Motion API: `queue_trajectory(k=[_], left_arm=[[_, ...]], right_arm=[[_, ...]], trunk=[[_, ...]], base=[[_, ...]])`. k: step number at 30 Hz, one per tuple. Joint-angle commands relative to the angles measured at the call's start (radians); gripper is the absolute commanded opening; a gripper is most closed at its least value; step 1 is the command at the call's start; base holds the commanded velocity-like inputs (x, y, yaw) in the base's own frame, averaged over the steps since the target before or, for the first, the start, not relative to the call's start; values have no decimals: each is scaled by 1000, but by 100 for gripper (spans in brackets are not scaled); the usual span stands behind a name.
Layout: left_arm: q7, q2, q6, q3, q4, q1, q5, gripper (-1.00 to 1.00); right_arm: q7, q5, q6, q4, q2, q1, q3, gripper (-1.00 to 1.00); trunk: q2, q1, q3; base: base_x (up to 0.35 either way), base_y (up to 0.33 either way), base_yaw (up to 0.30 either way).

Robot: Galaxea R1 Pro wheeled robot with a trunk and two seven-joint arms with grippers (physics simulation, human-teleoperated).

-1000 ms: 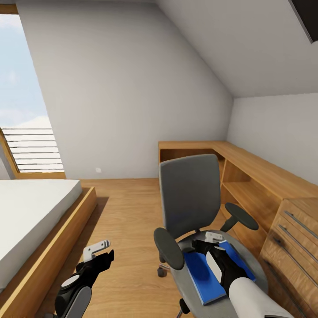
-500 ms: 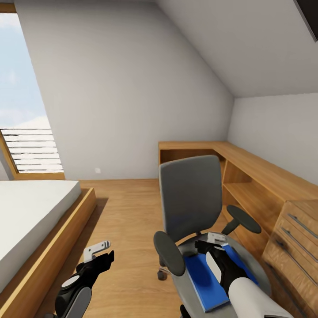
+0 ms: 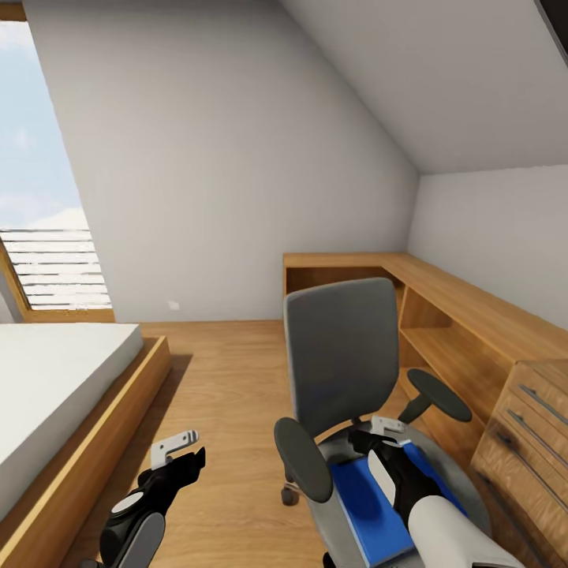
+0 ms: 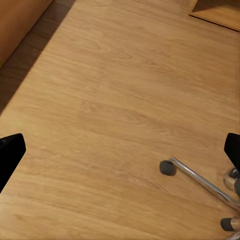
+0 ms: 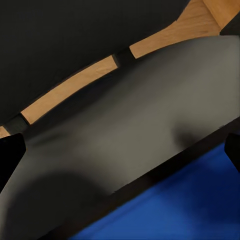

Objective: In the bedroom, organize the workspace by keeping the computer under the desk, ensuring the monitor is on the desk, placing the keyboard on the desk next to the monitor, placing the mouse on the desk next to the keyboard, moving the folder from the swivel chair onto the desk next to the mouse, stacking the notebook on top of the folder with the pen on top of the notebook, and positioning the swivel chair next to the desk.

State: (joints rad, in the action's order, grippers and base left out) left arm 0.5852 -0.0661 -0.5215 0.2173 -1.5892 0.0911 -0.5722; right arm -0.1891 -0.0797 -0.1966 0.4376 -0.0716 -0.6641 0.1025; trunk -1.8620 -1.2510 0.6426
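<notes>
Wood flooring and a sloped white wall frame the head view: the folder (image 3: 377, 505) lies lengthwise on the swivel chair (image 3: 347, 371), directly beneath the right gripper (image 3: 386, 428), far nearer than the left gripper (image 3: 175, 449). Left wrist: fingers spread, empty, over floor. Right wrist: fingers spread above the folder's edge, holding nothing.
</notes>
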Motion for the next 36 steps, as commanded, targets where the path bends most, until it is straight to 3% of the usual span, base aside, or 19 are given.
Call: queue_trajectory(k=[1,27,36], left_arm=[[11,-1,-1,3,-1,1,-9,100],[15,-1,0,4,-2,1,-9,100],[13,-1,0,4,-3,1,-9,100]], right_arm=[[-4,-9,-5,2,-1,0,1,100],[-6,-9,-34,1,-1,-1,3,100],[-6,-9,-35,1,-1,-1,3,100]], trunk=[[-8,-4,4],[-190,-104,86],[-190,-104,86]], base=[[2,0,0],[0,0,0],[0,0,0]])
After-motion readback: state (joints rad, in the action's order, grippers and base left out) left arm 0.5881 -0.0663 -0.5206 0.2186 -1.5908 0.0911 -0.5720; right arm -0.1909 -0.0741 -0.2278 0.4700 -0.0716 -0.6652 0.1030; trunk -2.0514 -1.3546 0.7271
